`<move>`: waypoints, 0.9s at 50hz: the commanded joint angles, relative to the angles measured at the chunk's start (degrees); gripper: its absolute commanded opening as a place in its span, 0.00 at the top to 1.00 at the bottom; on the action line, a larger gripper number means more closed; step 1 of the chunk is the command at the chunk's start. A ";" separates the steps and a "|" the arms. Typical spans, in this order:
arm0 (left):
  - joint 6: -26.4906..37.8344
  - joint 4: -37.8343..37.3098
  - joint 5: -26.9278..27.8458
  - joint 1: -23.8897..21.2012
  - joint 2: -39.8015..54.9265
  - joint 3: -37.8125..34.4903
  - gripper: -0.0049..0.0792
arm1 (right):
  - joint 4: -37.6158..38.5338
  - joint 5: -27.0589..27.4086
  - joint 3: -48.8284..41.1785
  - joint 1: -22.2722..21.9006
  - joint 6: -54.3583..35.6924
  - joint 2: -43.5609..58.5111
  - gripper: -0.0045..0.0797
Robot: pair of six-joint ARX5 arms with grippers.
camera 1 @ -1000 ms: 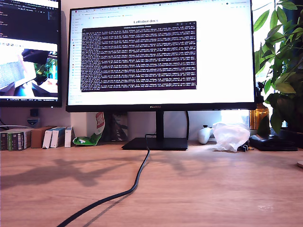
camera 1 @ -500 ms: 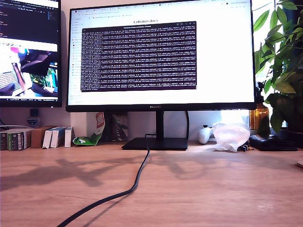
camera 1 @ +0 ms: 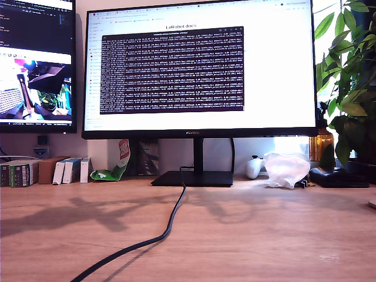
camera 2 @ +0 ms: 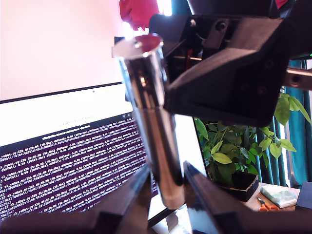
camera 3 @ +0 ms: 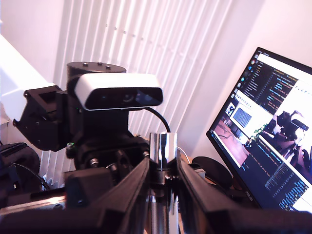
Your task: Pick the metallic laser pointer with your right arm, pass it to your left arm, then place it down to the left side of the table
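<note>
The metallic laser pointer (camera 2: 151, 126) is a shiny silver cylinder held up in the air in front of the monitor. My first gripper (camera 2: 165, 173) is shut on one end of it, black fingers (camera 2: 134, 200) pressing both sides. My second gripper (camera 3: 163, 163) is shut on the other end (camera 3: 163, 145); its black body (camera 2: 229, 73) shows beside the pointer in the first wrist view. The first arm's white wrist camera (camera 3: 117, 95) faces the second wrist view. In the exterior view the table (camera 1: 264, 235) shows, but no arm, gripper or pointer.
A black cable (camera 1: 170, 226) runs across the table from the big monitor (camera 1: 200, 64) on its stand. A second monitor (camera 1: 35, 59) and small boxes (camera 1: 41, 171) are at the exterior view's left, a plant (camera 1: 349, 76) and a white plastic bag (camera 1: 286, 168) at its right.
The table in the exterior view is unchanged. Only the small camera picture on the monitor at the exterior view's left has shifted.
</note>
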 commanded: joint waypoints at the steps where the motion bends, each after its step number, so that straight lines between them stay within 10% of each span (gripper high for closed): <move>1: 0.33 0.57 -0.35 -0.04 0.98 0.61 0.98 | -0.11 -0.72 0.68 2.14 0.66 -0.52 0.96; 12: 0.37 0.48 -0.37 -0.04 0.98 0.61 0.97 | -0.74 -0.74 0.68 2.12 0.66 -0.52 0.94; 27: 1.88 1.38 -0.52 -0.02 0.98 0.63 0.97 | -0.46 -0.17 0.68 2.12 2.29 -0.52 0.54; 45: 6.32 -1.22 -0.94 3.50 0.98 0.63 0.97 | -4.02 -0.15 0.68 0.04 3.56 -0.81 0.52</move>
